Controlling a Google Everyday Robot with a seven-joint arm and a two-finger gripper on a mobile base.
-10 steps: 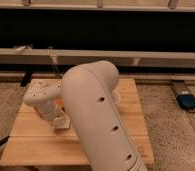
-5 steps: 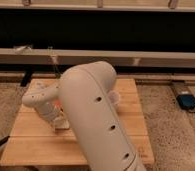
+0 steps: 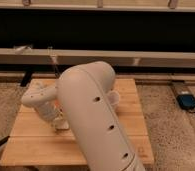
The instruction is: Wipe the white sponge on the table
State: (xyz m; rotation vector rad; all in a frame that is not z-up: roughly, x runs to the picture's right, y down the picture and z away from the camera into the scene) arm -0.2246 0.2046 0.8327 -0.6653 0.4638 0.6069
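Note:
The light slatted wooden table (image 3: 33,146) stands in the middle of the camera view. My gripper (image 3: 58,122) points down at its left half, hanging from the white wrist (image 3: 38,97). Its fingers are shut, and a small off-white pad, the white sponge (image 3: 64,125), shows at their tips against the tabletop. Most of the sponge is hidden by the fingers. My thick white arm (image 3: 93,120) fills the foreground and hides the table's centre.
A translucent white cup (image 3: 114,99) peeks out just right of my arm on the table. A blue device (image 3: 188,101) with a cable lies on the speckled floor at right. A long low ledge (image 3: 141,57) runs behind the table.
The gripper's fingers have closed at the sponge. The wrist and arm stay in nearly the same place over the table's left half.

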